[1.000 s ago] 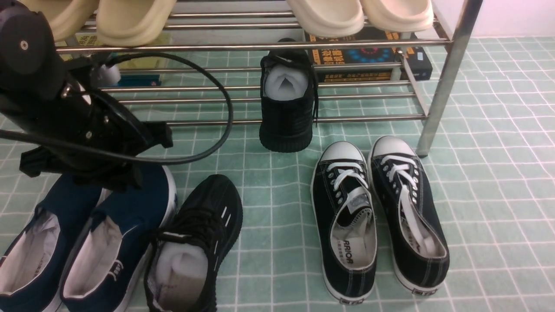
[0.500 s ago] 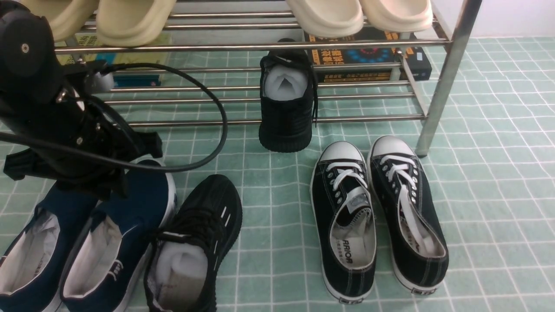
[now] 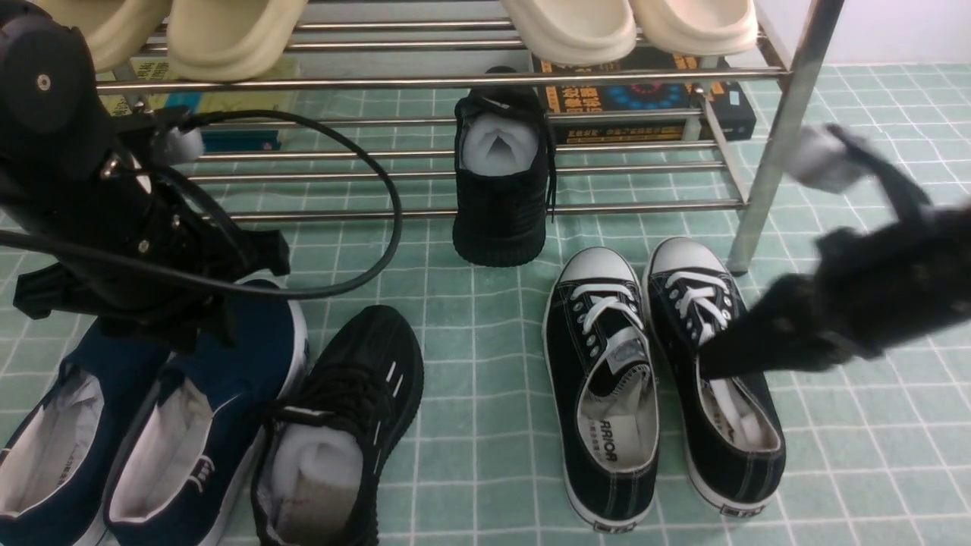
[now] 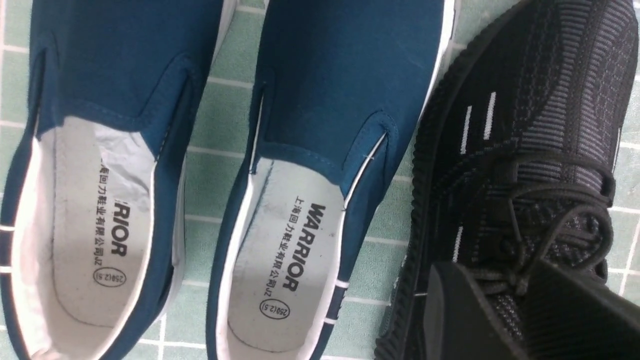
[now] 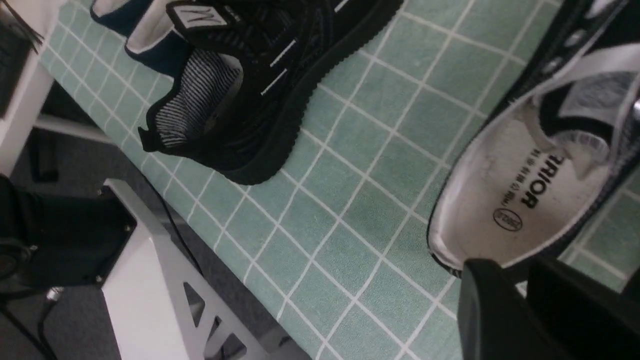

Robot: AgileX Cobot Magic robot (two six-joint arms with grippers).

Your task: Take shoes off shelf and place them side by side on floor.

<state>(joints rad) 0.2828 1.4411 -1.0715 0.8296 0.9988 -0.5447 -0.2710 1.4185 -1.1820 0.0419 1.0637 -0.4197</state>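
Shoe (image 3: 501,208) tipped over shelf (image 3: 645,206) edge: front view only. Wrist views: left fingers (image 4: 465,315), right fingers (image 5: 495,310), state: cannot tell.

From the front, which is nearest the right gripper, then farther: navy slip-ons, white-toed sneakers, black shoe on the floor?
1. White-toed sneakers, beneath the right gripper.
2. Black shoe on the floor, left of middle.
3. Navy slip-ons, far left.
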